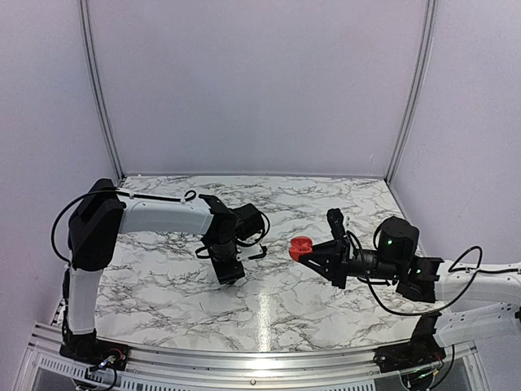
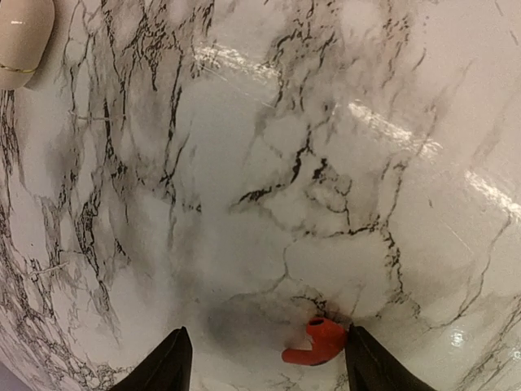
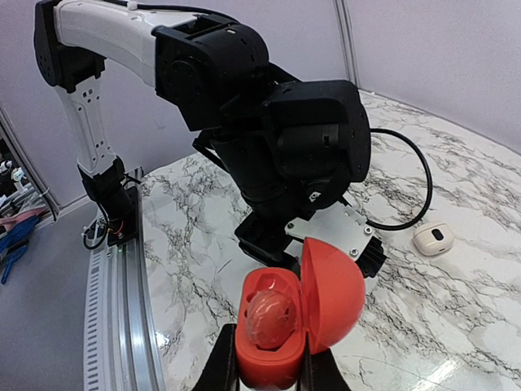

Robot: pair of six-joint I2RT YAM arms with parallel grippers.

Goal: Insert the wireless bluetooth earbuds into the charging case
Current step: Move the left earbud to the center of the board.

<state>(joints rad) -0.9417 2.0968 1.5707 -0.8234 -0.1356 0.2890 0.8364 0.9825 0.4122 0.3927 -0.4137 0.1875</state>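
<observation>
My right gripper [image 3: 271, 371] is shut on a red rounded hinged charging case [image 3: 330, 289] and holds it above the table with the lid open. One red earbud [image 3: 271, 318] sits inside it. The case also shows in the top view [image 1: 300, 247], ahead of the right gripper [image 1: 316, 257]. My left gripper [image 2: 267, 330] is open, pointing down just above the table [image 2: 244, 163]. The other red earbud [image 2: 317, 344] lies on the marble between the jaws, close against the right finger [image 2: 366, 358]. In the top view the left gripper [image 1: 230, 273] hides that earbud.
A small white pebble-shaped case [image 2: 20, 41] lies shut on the table beyond the left gripper; it also shows in the right wrist view [image 3: 431, 239]. The left arm's wrist [image 3: 285, 147] and its black cable [image 3: 407, 187] stand right behind the red case.
</observation>
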